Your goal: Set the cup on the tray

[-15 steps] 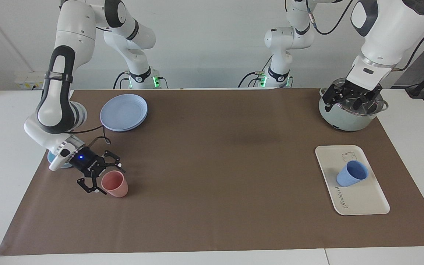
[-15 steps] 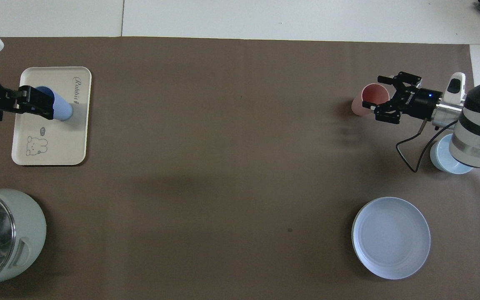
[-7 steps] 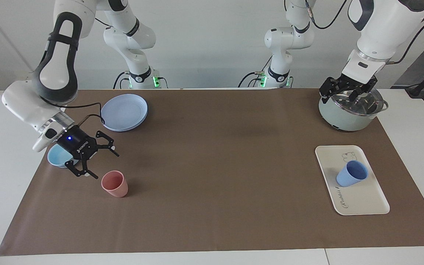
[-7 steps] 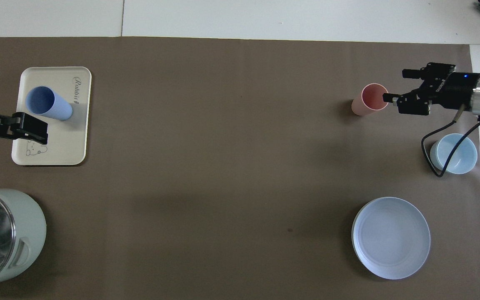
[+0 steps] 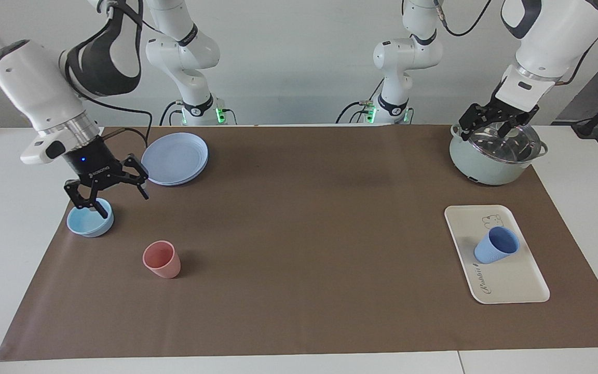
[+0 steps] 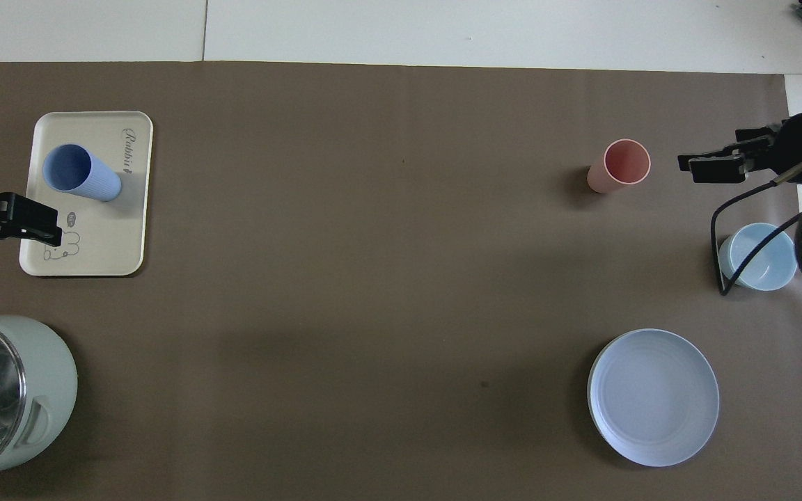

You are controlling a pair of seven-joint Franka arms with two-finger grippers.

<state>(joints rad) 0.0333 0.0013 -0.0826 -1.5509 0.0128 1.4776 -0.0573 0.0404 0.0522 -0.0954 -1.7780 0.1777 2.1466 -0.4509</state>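
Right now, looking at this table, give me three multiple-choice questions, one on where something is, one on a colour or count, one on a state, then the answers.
1. Where is the blue cup?
A. on the tray
B. in the pot
C. on the plates

2. How many cups are on the table?
A. one
B. two
C. four

3. What is the right tool holding?
A. the pink cup
B. a plate
C. nothing

Answers:
1 A, it stands upright on the cream tray.
2 B, the blue cup and the pink cup.
3 C, it hangs open high over the table; the pink cup stands free on the mat.
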